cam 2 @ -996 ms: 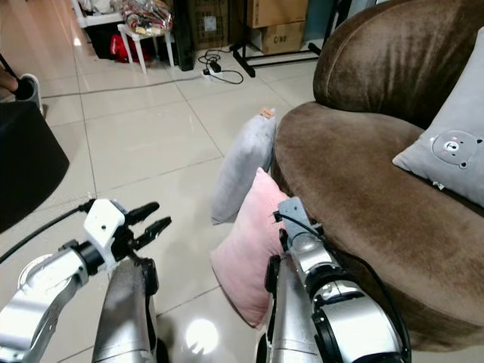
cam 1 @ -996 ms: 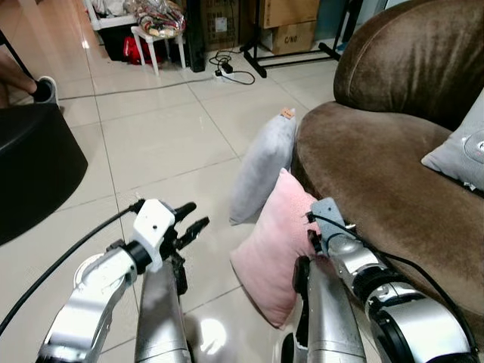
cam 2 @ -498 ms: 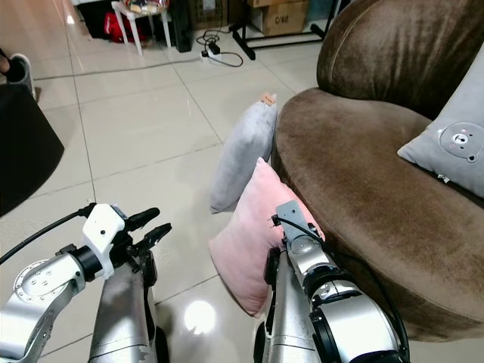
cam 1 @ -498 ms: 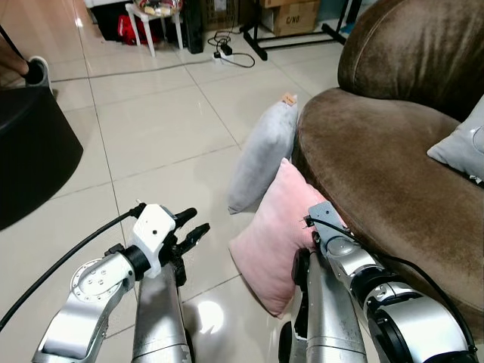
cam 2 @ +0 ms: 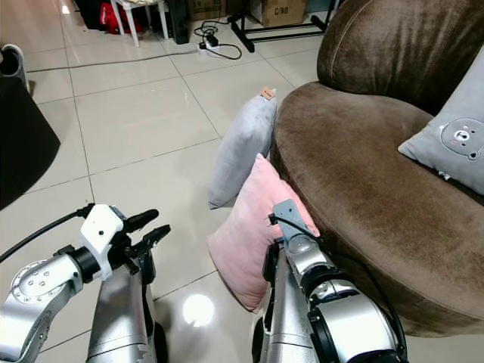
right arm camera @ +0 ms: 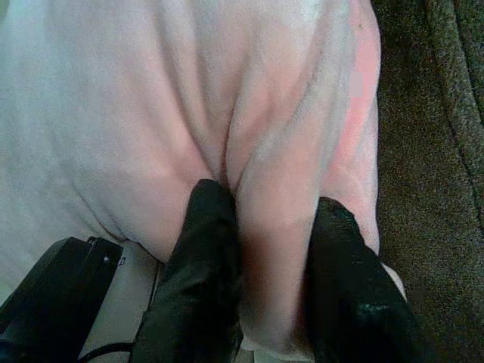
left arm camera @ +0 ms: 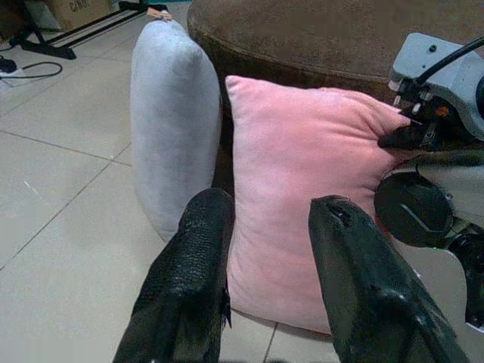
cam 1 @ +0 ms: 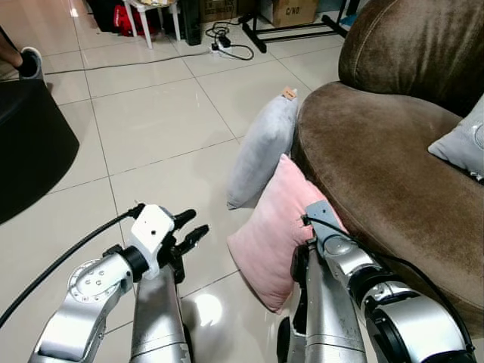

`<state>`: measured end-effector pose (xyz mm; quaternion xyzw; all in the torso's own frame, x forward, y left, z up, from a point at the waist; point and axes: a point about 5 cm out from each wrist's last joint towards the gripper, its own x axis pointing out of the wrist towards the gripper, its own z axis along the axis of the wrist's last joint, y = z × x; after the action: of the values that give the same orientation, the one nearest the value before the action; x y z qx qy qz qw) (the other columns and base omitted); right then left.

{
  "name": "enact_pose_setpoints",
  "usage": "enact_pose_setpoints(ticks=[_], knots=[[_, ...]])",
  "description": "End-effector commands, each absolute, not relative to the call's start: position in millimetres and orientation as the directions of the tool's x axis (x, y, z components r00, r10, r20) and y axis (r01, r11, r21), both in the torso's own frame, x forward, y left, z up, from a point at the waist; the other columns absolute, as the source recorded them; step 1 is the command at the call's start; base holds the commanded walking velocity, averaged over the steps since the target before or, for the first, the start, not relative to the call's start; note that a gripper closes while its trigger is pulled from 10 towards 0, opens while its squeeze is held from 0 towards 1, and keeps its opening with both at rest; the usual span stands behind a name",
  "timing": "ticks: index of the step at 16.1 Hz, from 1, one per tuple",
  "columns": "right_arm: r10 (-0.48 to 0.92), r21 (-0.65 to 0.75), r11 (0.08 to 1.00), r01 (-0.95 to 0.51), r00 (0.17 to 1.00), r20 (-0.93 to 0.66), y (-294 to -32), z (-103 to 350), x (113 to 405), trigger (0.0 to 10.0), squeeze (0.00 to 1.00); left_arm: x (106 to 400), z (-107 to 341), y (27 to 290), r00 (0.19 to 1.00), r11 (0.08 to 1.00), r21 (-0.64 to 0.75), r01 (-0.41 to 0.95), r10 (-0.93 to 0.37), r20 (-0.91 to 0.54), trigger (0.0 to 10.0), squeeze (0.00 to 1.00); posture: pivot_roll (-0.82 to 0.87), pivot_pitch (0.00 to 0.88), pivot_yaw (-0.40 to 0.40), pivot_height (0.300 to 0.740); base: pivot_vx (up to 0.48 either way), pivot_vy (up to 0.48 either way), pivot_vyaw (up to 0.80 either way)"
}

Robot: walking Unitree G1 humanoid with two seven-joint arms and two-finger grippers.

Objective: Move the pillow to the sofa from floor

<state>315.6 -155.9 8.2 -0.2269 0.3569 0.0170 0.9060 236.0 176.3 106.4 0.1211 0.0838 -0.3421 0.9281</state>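
A pink pillow (cam 1: 276, 231) stands on its edge on the tiled floor and leans against the front of the brown sofa (cam 1: 378, 159). Just behind it a grey pillow (cam 1: 261, 147) leans on the sofa the same way. My right gripper (right arm camera: 276, 219) is pressed into the pink pillow's sofa-side corner, with a fold of pink fabric pinched between its fingers (right arm camera: 212, 227). To the left of the pink pillow, my left gripper (cam 1: 190, 225) hangs open a little above the floor. It points at the pillow without touching it.
A black round pouffe (cam 1: 30, 136) stands at the left, with a person's shoe (cam 1: 29, 64) behind it. A grey bear cushion (cam 2: 454, 147) lies on the sofa seat. Cables and a power strip (cam 1: 227, 49) lie on the far floor.
The whole picture has shifted as the camera tipped down and drew nearer. Both arms keep their places relative to the pink pillow, and the right gripper stays pressed into it.
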Motion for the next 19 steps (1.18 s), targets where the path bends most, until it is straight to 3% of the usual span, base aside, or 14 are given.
enact_pose_setpoints(ticks=[1,9,13,17,19], knots=[[-0.134,-0.395,0.896,-0.202,0.726,-0.675,-157.6,6.6,314.2,0.0,0.0,236.3,108.8,177.1,0.755,0.74,0.165,0.652,-0.613,-0.233,10.0,0.0,0.09,0.109,-0.035,0.431,0.0,0.0,0.0],[-0.068,-0.35,0.906,-0.238,0.734,-0.675,-145.2,11.6,319.6,0.0,0.0,236.8,86.4,191.4,0.785,0.821,-0.013,0.571,-0.551,-0.285,10.0,0.0,0.08,0.055,-0.041,0.431,0.0,0.0,0.0],[0.035,-0.28,0.918,-0.283,0.757,-0.652,-129.4,23.7,330.1,0.0,0.0,236.5,77.0,191.6,0.768,0.815,-0.049,0.577,-0.562,-0.307,10.0,0.0,0.08,0.014,-0.048,0.431,0.0,0.0,0.0],[0.241,-0.036,0.949,-0.312,0.796,-0.555,-103.3,50.8,347.7,0.0,0.0,239.5,77.9,193.8,0.774,0.813,-0.023,0.581,-0.562,-0.292,10.0,0.0,0.07,0.0,-0.058,0.431,0.0,0.0,0.0],[0.407,0.078,0.902,-0.426,0.771,-0.49,-87.8,66.4,352.0,0.0,0.0,241.1,83.6,194.0,0.784,0.813,0.004,0.582,-0.56,-0.268,10.0,0.0,0.06,0.0,-0.055,0.431,0.0,0.0,0.0]])
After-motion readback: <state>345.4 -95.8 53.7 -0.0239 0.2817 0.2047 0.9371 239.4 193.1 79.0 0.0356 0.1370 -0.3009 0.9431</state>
